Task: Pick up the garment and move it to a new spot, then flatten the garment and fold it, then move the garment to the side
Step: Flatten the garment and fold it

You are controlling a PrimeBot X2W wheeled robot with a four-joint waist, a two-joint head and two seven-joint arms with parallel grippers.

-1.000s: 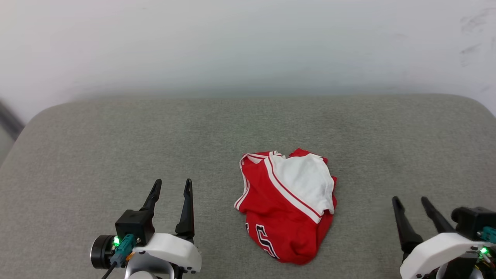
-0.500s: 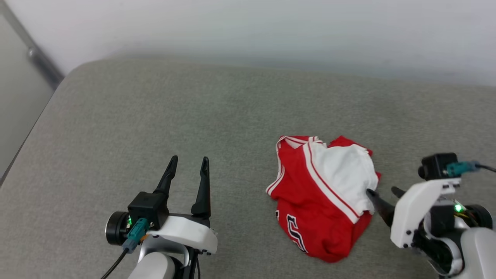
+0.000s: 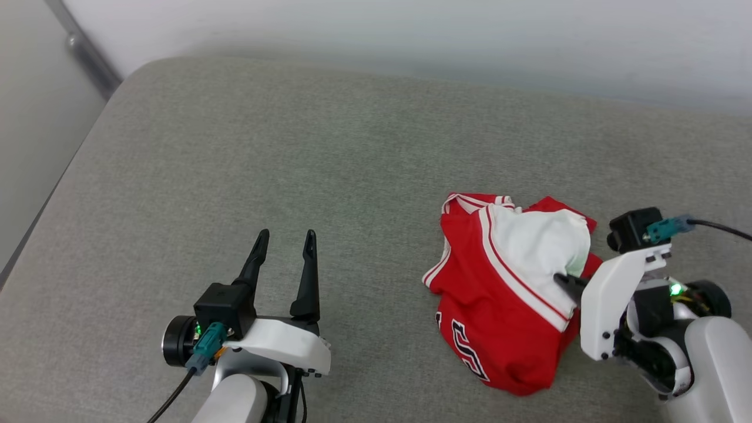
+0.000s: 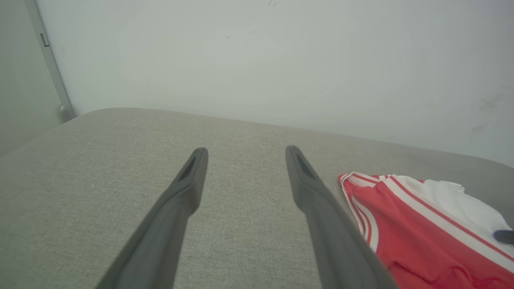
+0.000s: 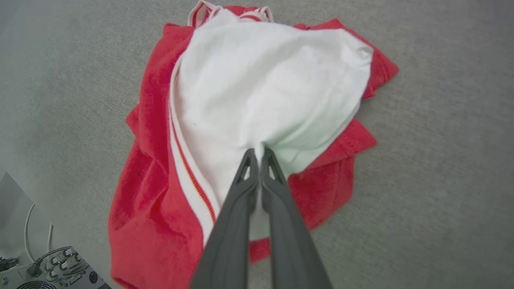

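- The garment lies crumpled on the grey fabric surface in the lower right of the head view; its red body is bunched up, with a white sleeve folded over the top and a white-and-red striped band running diagonally across it; part of the black-and-white lettering shows along its lower left edge.
- The right gripper reaches into the garment from the right edge of the frame; in the right wrist view its two fingers are pressed together at mid-frame, pinching a fold at the lower edge of the white sleeve; the fabric puckers toward the tips.
- The left gripper sits at the lower left of the head view, well apart from the garment; its fingers are spread wide and hold nothing; in the left wrist view the garment lies at the lower right.
- A pale wall runs across the top of the head view.
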